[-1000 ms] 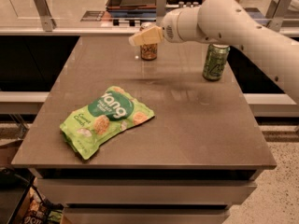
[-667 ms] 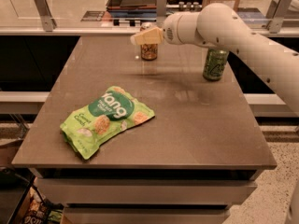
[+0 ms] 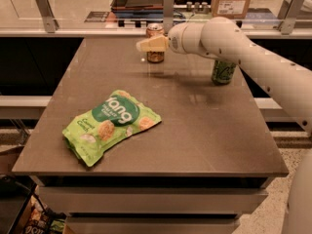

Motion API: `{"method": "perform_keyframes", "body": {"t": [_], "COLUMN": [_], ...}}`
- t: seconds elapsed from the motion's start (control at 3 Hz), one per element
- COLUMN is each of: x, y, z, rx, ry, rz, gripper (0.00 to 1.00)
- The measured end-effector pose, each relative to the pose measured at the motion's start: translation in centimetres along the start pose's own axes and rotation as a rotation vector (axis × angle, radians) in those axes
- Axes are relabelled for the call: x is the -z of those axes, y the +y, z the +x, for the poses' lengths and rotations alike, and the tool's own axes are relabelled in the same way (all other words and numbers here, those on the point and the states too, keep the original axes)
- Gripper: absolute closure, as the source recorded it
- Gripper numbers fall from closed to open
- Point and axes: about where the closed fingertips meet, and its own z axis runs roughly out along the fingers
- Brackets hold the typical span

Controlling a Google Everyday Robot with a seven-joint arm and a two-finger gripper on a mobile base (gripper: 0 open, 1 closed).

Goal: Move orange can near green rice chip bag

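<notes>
The orange can stands upright at the far edge of the brown table, its silver top showing. My gripper is at the can, crossing in front of its upper half at mid height; the arm reaches in from the right. The green rice chip bag lies flat on the near left part of the table, well in front of the can and apart from it.
A green can stands at the far right of the table, partly hidden behind my arm. A counter with a rail, a tray and a cardboard box runs behind the table. The floor drops away at the table's front and sides.
My gripper has come down a little at the orange can, so the can's top now shows above it. The can, the bag and the green can have not moved.
</notes>
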Motion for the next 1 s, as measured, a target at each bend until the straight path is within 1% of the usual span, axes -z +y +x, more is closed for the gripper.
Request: {"method": "perform_keyframes", "body": {"t": [0.33, 0.67, 1.0], "x": [-0.71, -1.11, -1.12], "y": [0.05, -0.64, -0.64], "z": [0.81, 0.18, 0.14], "rx": [-0.004, -0.002, -0.001], "ry": [0.000, -0.045, -0.046], "rz": [0.005, 0.017, 0.017], "gripper": [0.00, 0.00, 0.00]}}
